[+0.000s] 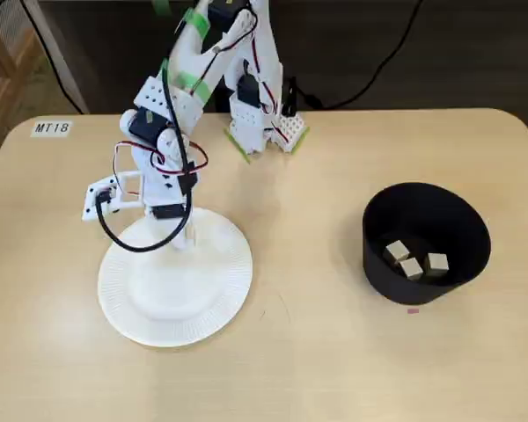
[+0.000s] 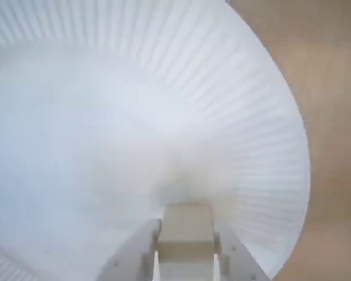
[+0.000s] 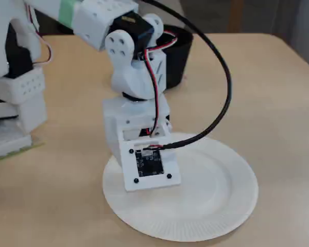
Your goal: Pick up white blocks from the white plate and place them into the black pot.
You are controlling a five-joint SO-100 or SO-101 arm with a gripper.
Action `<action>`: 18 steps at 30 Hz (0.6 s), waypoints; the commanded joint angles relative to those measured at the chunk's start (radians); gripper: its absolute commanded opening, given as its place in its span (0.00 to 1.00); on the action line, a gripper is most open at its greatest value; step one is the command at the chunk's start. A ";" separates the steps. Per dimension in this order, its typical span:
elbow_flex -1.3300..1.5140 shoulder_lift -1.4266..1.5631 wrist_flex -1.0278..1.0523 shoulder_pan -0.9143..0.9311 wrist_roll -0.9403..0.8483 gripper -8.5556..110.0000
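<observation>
The white plate [image 1: 172,303] lies at the left of the table in a fixed view and fills the wrist view [image 2: 164,88]. My gripper [image 2: 186,226] is low over the plate's inner part, near its back edge [image 1: 188,236]. It is shut on a pale beige white block [image 2: 186,237] held between both fingers [image 2: 140,254]. I cannot tell whether the block touches the plate. No other block shows on the plate. The black pot [image 1: 378,255] stands at the right with three white blocks [image 1: 411,267] inside. In another fixed view the pot [image 3: 177,54] stands behind the arm and the plate [image 3: 211,200] lies in front.
The arm's base [image 1: 260,123] is fixed at the table's back edge, with cables running off behind. A label reading MT18 [image 1: 51,127] is stuck at the back left corner. The wrist camera board [image 3: 149,162] hides the fingers in another fixed view.
</observation>
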 commanded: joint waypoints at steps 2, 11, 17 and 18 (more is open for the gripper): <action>-0.034 -0.014 -0.028 -0.031 0.028 0.05; -0.029 0.189 -0.152 -0.061 0.362 0.05; -0.025 0.503 -0.316 -0.244 0.792 0.05; -0.025 0.546 -0.316 -0.284 0.838 0.05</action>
